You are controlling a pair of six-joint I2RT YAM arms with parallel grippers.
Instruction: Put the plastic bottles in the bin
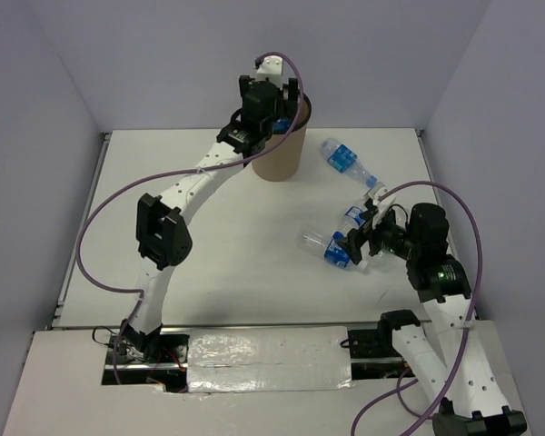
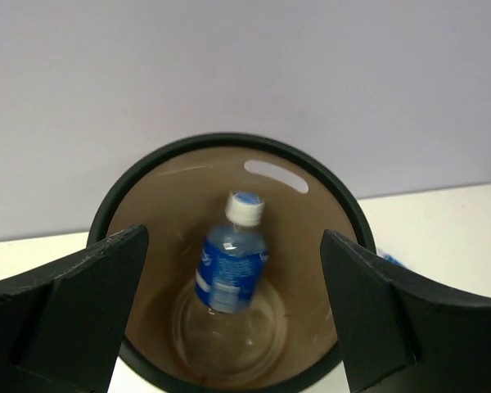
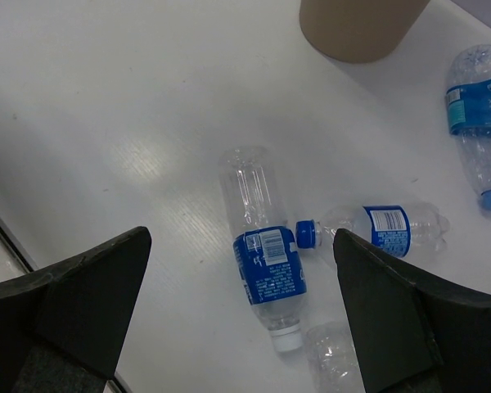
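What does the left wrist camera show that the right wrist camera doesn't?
Left wrist only: the bin's inside, holding one white-capped bottle, seen past the open left gripper. Right wrist only: four bottles lying on the table, one white-capped, two blue-capped, one partly out of view, under the open right gripper. Both: the bin, its outer wall in the right view.

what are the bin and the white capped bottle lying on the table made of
Bin: matte tan wall, thin black rim; probably plastic, possibly stiff card, the look leaves it open. Bottle with the white cap: thin clear plastic, see-through with ribbed walls; its blue label looks like glossy printed film, the cap opaque hard plastic.
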